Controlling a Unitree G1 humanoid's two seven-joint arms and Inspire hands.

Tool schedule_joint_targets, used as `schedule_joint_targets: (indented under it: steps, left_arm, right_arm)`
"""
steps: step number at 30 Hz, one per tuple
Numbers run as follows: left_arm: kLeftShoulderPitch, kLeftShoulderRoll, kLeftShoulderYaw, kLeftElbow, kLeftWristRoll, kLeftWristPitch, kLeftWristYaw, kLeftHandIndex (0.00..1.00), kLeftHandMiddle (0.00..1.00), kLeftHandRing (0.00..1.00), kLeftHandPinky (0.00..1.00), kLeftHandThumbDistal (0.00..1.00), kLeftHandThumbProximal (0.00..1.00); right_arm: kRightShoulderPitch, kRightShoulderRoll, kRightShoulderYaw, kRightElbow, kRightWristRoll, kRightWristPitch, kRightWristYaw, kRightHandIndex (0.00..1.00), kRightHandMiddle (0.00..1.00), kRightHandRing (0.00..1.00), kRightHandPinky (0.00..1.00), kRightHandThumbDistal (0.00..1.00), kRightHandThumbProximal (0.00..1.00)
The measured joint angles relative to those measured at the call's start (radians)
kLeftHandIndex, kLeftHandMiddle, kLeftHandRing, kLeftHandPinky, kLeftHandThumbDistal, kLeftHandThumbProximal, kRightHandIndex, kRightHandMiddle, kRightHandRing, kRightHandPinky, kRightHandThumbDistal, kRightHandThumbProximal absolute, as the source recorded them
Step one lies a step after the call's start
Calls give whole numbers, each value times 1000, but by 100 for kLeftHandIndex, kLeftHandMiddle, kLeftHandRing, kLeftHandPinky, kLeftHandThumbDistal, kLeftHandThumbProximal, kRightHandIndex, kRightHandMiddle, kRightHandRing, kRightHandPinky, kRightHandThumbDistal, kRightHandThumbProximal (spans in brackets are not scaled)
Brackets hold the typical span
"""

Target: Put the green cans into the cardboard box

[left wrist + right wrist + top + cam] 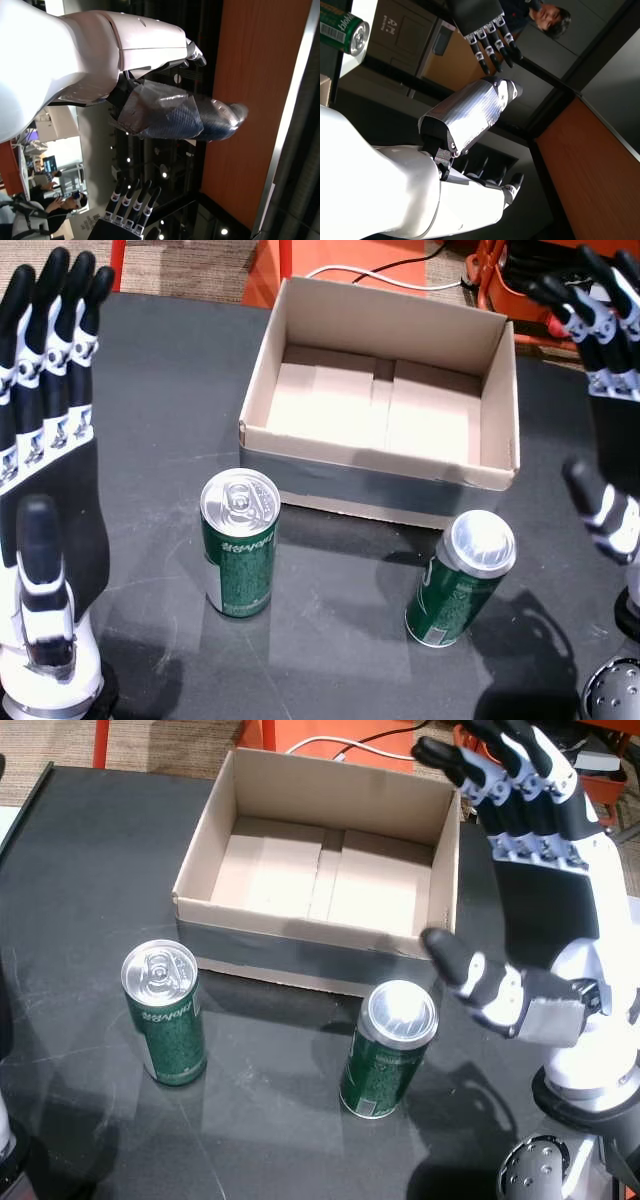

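1. Green cans: you have two of them, both standing on the dark worktop in front of the cardboard box, outside it.
2. The left can stands upright with its pull-tab top facing up, just in front of the box's near-left corner; in the other head view it sits at.
3. The right can stands near the box's near-right corner and appears tilted from this angle; you see it again at.
4. The two cans are well apart from each other, and neither touches the box.
5. The cardboard box is open at the top, and its floor shows only its folded flaps.
6. Your left hand is spread, fingers straight and pointing away from you, holding nothing, to the left of the left can and clear of it.
7. Your right hand is also spread and holds nothing; its thumb juts towards the right can without touching it.
8. In the right wrist view, one can shows at the top-left corner, and a person is at the top edge.
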Motion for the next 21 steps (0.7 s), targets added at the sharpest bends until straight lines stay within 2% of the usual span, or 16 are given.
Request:
schedule_joint_targets:
  steps: [1, 2, 4, 10, 12, 16, 21]
  left_arm:
    - [1, -1, 2, 0, 2, -2, 1, 100, 99, 100, 100, 71, 88]
    - [2, -6, 12, 0, 17, -6, 9, 100, 99, 100, 100, 70, 91]
    - [2, -25, 42, -1, 71, -30, 32, 99, 99, 100, 100, 69, 92]
    - [0, -28, 38, 0, 85, -50, 68, 100, 99, 100, 100, 68, 91]
    - [0, -27, 37, 0, 88, -50, 77, 100, 98, 100, 100, 68, 92]
    - [-1, -28, 40, 0, 111, -55, 98, 99, 98, 100, 100, 70, 94]
    - [3, -27, 38, -2, 130, -56, 127, 100, 100, 100, 100, 67, 94]
  right_arm:
    - [0, 0, -2, 3, -1, -5, 0, 85, 83, 91, 93, 87, 44]
    - [1, 0, -2, 1, -4, -7, -6, 85, 83, 91, 93, 84, 43]
    - [6, 6, -1, -14, -13, -8, -28, 85, 83, 92, 93, 82, 44]
    - [7, 8, 0, -18, -22, -18, -38, 85, 83, 91, 93, 89, 48]
    - [7, 8, 1, -14, -19, 2, -38, 83, 81, 89, 90, 89, 47]
    - [4, 1, -6, 69, -25, 79, -65, 83, 79, 87, 90, 100, 55]
    - [-1, -72, -15, 167, -75, 128, -80, 86, 80, 85, 88, 96, 48]
